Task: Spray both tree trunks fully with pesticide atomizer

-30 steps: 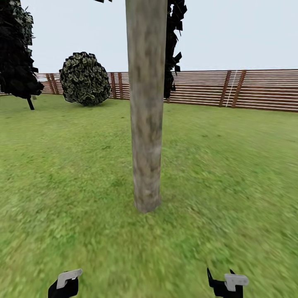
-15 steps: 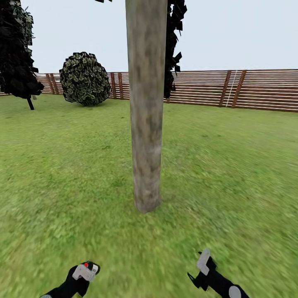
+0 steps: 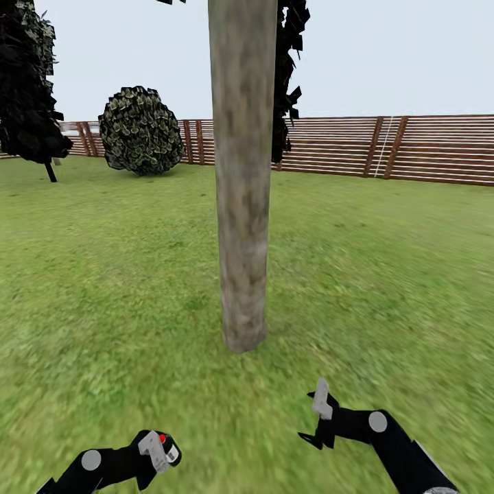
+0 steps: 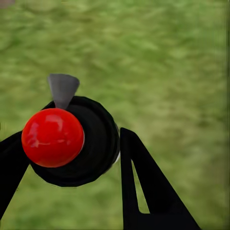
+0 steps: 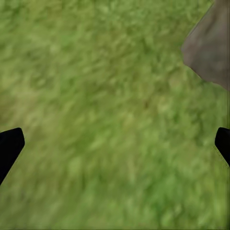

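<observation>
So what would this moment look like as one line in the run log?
left gripper: shut on atomizer | right gripper: open, empty | tree trunk: ahead on lawn, no specks visible

One pale tree trunk [image 3: 241, 171] is standing mid-lawn. Two hands are showing low in the head view: the left hand [image 3: 156, 449] and the right hand [image 3: 319, 415]. One pesticide atomizer [image 4: 67, 141] is sitting in the left one. Behind, one round bush [image 3: 140, 130] and two near-black trees [image 3: 27, 89] are lining one slatted fence [image 3: 412, 147].
</observation>
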{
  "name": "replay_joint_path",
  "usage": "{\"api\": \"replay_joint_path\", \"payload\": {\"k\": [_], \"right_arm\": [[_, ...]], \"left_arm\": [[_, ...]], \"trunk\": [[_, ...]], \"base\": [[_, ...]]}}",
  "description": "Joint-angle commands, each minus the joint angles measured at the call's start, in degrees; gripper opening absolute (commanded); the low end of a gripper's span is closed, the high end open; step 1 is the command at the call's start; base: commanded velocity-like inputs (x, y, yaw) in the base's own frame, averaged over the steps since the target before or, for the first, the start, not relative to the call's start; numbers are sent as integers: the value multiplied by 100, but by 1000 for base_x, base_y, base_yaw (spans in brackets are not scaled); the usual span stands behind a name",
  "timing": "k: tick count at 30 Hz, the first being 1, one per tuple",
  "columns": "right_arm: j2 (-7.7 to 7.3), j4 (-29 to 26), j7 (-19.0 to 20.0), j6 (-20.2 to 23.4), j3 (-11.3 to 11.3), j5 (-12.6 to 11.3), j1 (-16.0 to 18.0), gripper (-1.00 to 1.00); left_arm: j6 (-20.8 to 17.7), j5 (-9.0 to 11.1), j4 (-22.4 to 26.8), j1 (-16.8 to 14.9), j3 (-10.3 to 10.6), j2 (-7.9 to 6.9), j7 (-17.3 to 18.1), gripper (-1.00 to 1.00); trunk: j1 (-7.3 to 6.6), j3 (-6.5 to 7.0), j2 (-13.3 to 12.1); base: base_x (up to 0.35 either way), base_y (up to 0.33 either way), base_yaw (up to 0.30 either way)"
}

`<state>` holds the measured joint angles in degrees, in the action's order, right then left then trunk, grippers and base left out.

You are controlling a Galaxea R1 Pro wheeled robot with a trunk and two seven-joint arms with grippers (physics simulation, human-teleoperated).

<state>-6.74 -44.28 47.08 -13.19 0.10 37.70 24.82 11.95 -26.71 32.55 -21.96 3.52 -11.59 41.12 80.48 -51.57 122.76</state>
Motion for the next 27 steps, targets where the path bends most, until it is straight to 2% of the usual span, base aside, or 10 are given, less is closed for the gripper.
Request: {"api": "replay_joint_path", "payload": {"k": [1, 6, 7, 8, 10, 11, 16, 19, 22, 27], "right_arm": [[1, -11, 18, -27, 0, 47, 17, 100], [43, -4, 42, 10, 27, 63, 53, 100], [61, 3, 44, 52, 48, 67, 56, 100], [123, 13, 222, 119, 267, 63, 58, -100], [157, 5, 416, 127, 376, 62, 58, -100], [347, -8, 617, 132, 463, 62, 59, -100], [559, -17, 715, 126, 487, 66, 61, -100], [706, -20, 846, 124, 490, 70, 61, -100], [791, -25, 879, 124, 528, 77, 61, -100], [849, -32, 890, 124, 827, 74, 61, -100]], "left_arm": [[32, -54, 13, -14, 13, -3, 14, -100], [-18, -75, 22, -39, 25, 13, 89, -100], [-115, -141, 25, -42, 25, 39, 145, -100], [-372, -509, 48, -65, 24, 121, 234, -100], [-417, -613, 78, -98, 25, 145, 256, -100], [-447, -677, 124, -124, 26, 176, 517, -100], [-528, -750, 279, -132, 26, 282, 779, -100], [-791, -957, 424, -133, 26, 361, 816, -100], [-870, -1145, 490, -133, 28, 479, 825, -100], [-901, -1519, 520, -133, 30, 739, 828, -100]], "trunk": [[-1, -5, 2], [-1, -5, 2], [-1, -5, 2], [-1, -5, 2], [-1, -5, 2], [-1, -5, 2], [-1, -5, 2], [-1, -5, 2], [-1, -5, 2], [-1, -5, 2]], "base": [[0, 0, 0], [0, 0, 0], [0, 0, 0], [0, 0, 0], [0, 0, 0], [0, 0, 0], [0, 0, 0], [0, 0, 0], [0, 0, 0], [0, 0, 0]]}}
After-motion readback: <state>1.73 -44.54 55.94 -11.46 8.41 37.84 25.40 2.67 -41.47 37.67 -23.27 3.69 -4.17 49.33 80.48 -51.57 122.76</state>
